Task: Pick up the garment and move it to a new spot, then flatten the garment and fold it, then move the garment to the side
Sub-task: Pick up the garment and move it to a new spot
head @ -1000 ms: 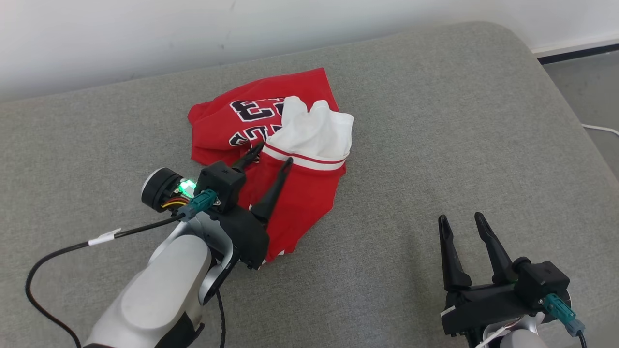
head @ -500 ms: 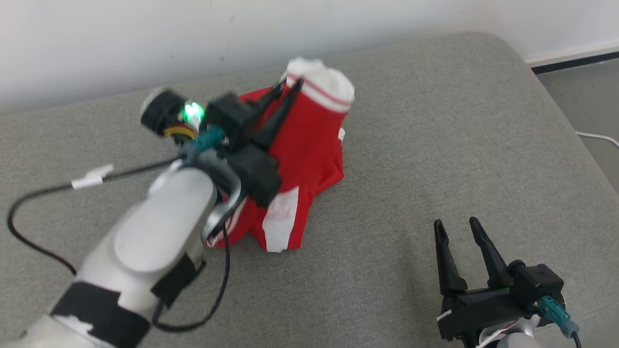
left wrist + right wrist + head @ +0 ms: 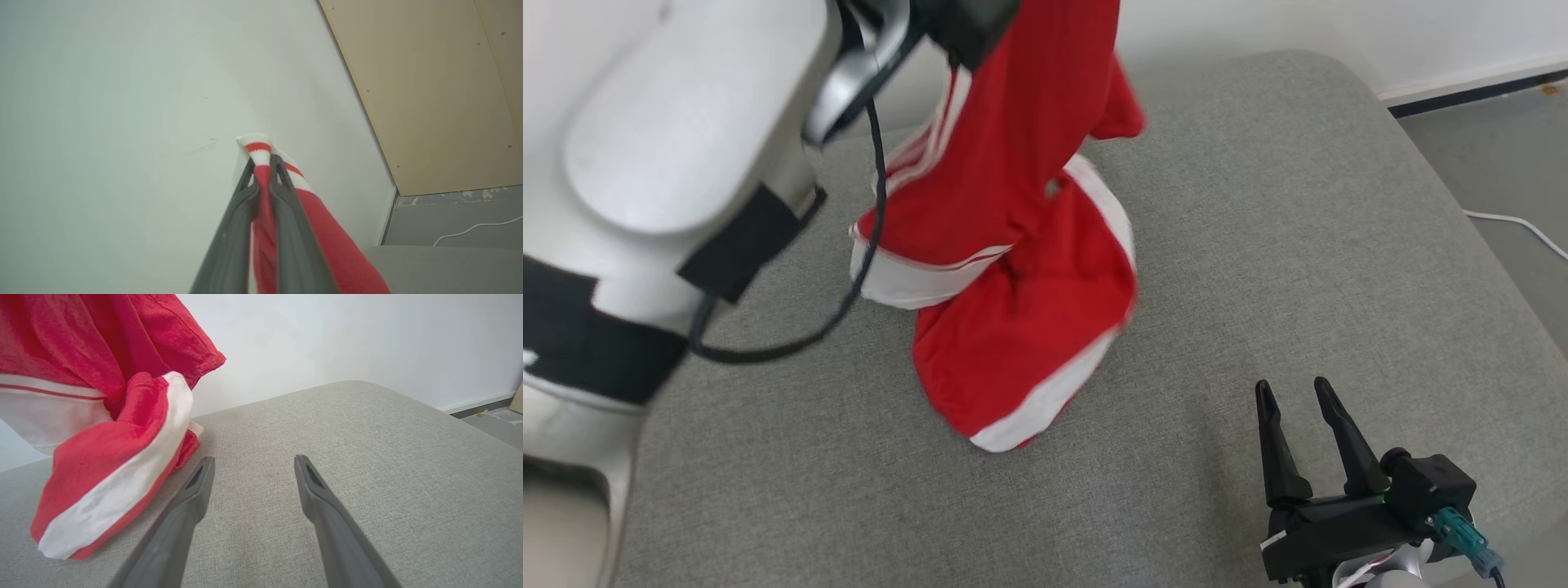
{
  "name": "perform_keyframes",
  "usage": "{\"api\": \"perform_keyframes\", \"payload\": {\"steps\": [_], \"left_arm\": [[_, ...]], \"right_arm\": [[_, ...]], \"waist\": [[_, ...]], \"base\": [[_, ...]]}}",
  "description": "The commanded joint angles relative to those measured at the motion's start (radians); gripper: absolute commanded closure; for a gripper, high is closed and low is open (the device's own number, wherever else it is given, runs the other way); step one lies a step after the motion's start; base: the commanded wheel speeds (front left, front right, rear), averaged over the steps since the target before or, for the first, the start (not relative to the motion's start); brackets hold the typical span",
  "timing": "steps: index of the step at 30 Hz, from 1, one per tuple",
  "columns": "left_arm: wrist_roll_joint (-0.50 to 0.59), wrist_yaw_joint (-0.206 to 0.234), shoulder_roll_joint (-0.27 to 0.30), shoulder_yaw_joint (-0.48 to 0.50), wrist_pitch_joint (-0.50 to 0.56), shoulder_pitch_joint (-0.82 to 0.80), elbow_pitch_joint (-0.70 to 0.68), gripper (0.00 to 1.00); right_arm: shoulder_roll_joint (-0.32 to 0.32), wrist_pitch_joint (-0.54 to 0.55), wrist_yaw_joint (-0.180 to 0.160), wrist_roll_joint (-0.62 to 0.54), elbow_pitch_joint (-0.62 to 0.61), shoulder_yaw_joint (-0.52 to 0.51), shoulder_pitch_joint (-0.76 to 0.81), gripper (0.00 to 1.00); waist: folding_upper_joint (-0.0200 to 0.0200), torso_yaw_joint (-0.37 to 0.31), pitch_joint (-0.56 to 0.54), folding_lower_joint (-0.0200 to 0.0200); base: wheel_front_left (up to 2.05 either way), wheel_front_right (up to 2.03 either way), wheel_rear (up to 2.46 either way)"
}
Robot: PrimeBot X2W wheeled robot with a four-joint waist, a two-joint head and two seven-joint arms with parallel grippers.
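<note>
High at twelve o'clock, left gripper [image 3: 263, 161]: clamped on the red jersey [image 3: 1021, 327], hanging above grey cushion [image 3: 1298, 204].
Right gripper [image 3: 1290, 384], five o'clock: fingers spread, empty.
Progress: pickup looks done; placing, flattening, folding to come.

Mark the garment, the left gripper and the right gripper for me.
garment [image 3: 1021, 327], head view, red cloth of the hanging middle.
left gripper [image 3: 264, 163], left wrist view, midway between fingertips shut on the garment.
right gripper [image 3: 1291, 385], head view, midway between open fingertips.
</note>
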Motion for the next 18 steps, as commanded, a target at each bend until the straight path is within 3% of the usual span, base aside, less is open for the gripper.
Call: {"api": "perform_keyframes", "payload": {"steps": [1,9,18], "left_arm": [[-0.016,0.002,0.002,-0.004,-0.001,-0.048,0.011,1.0],[-0.068,0.002,-0.027,-0.064,-0.04,-0.301,0.107,1.0],[-0.116,0.002,-0.02,-0.109,-0.119,-0.365,0.186,1.0]], "right_arm": [[0.0,-0.001,-0.002,0.008,0.001,-0.004,0.001,0.0],[0.0,-0.001,-0.002,0.015,-0.011,-0.009,-0.012,0.0],[0.0,-0.001,-0.002,0.006,-0.005,-0.012,-0.017,0.0]], "waist": [[-0.0001,-0.006,0.006,0.0],[-0.0001,-0.007,0.042,0.0],[-0.0001,0.026,0.056,0.0]], "base": [[0.0,0.0,0.0],[0.0,0.0,0.0],[0.0,0.0,0.0]]}}
